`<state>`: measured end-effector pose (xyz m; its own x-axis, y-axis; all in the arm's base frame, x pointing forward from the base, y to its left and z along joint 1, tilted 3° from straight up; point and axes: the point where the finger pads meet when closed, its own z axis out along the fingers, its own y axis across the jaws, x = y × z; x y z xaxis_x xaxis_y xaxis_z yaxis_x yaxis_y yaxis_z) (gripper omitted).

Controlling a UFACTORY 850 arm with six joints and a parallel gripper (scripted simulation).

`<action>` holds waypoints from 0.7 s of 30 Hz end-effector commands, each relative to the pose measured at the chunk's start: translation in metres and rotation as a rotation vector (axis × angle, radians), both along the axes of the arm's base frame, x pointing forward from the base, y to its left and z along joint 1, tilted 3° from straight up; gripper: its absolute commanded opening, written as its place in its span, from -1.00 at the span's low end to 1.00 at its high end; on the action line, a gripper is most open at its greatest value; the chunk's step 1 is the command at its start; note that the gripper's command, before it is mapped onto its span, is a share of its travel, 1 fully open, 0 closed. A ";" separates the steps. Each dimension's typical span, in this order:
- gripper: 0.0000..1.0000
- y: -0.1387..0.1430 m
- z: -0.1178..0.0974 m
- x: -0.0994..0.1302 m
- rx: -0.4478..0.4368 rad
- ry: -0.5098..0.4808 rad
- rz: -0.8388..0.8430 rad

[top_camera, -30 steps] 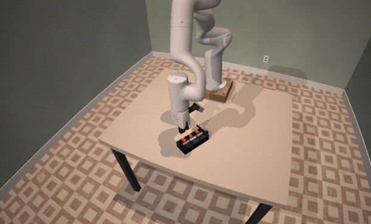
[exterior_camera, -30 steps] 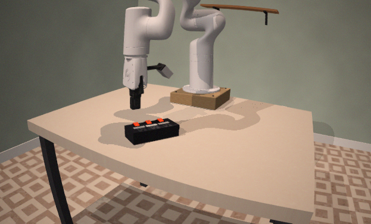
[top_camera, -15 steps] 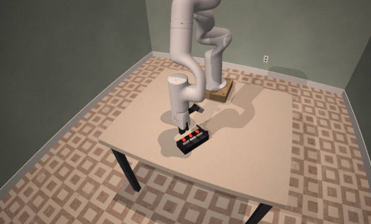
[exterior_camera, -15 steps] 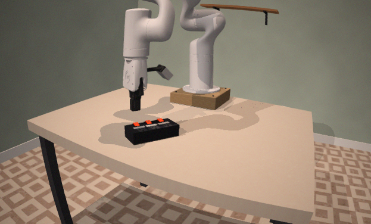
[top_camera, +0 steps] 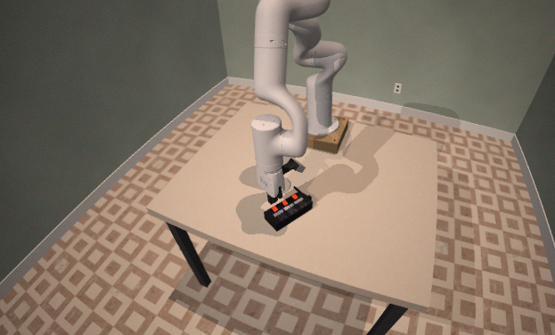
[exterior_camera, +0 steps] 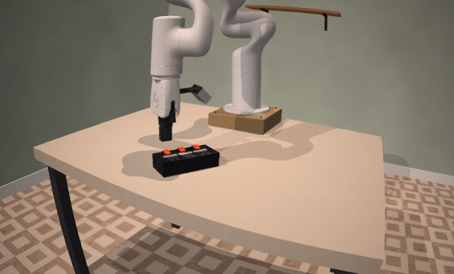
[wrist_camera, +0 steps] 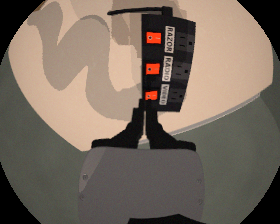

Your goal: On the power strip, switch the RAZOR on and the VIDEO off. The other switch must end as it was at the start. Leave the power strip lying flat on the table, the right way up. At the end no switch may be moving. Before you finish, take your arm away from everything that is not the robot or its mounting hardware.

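Three red switches [top_camera: 285, 202] top the strip [top_camera: 289, 213], black, lying flat near the table's [top_camera: 380, 214] front-left edge, well apart from the arm's wooden base [top_camera: 331, 142]. Top view: gripper [top_camera: 275, 199] hangs above the strip's left end, fingers pressed together, holding nothing. Best kept shut, so as to serve as one blunt tip for pushing a rocker.

Exterior view: gripper [exterior_camera: 165, 135] clearly off the strip [exterior_camera: 186, 160], above and behind its left end, not touching. Needs lowering straight down onto one half of the right rocker only, gently, so as not to tip or slide the strip.

Wrist view: strip [wrist_camera: 167, 63] just beyond the closed fingertips, switches in a line running away, white labels beside each, reading RAZOR, RADIO and VIDEO. Cannot tell each rocker's present state.
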<state>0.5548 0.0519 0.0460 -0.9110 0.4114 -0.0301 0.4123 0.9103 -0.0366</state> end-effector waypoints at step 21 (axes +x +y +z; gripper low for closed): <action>-1.00 -0.001 -0.021 0.002 0.000 -0.002 0.000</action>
